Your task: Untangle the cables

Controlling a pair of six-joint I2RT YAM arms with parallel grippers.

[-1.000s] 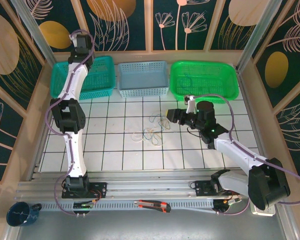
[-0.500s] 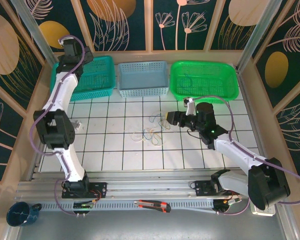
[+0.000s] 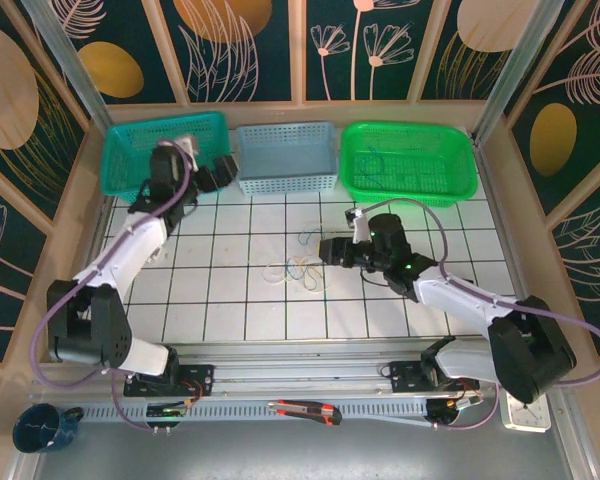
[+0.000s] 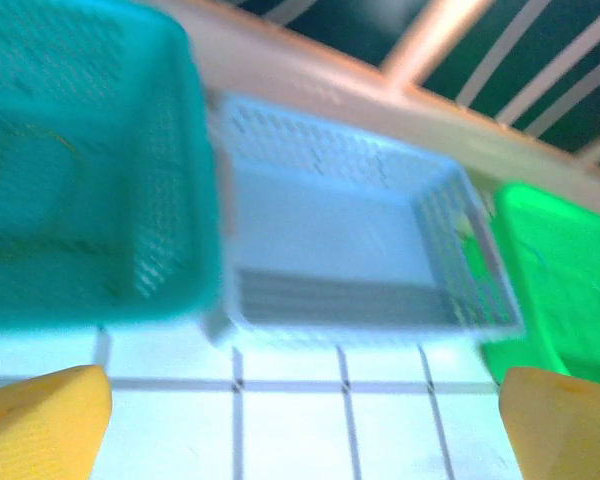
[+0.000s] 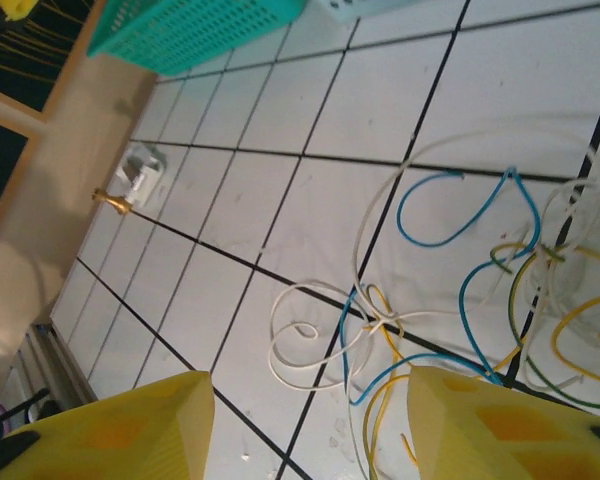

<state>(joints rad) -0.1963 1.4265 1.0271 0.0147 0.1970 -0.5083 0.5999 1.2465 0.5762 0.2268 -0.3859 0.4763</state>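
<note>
Just ahead of the right gripper (image 3: 327,248), its arm stretched low leftward with jaws parted and empty, the cables (image 3: 298,268) lie loose. The left gripper (image 3: 223,170), elbow folded back, fingers spread wide, seemingly faces the blue basket (image 4: 330,250).

Pose: left arm (image 3: 130,248) bent sharply at the elbow, reaching forward; left gripper (image 3: 223,171) spread wide. Also right arm (image 3: 450,296) stretched low; right gripper (image 3: 329,249) parted, pointing left.

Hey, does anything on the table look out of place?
The cables lie in a tangle in the middle of the table. A small white part with a brass tip sits alone near its left edge.
</note>
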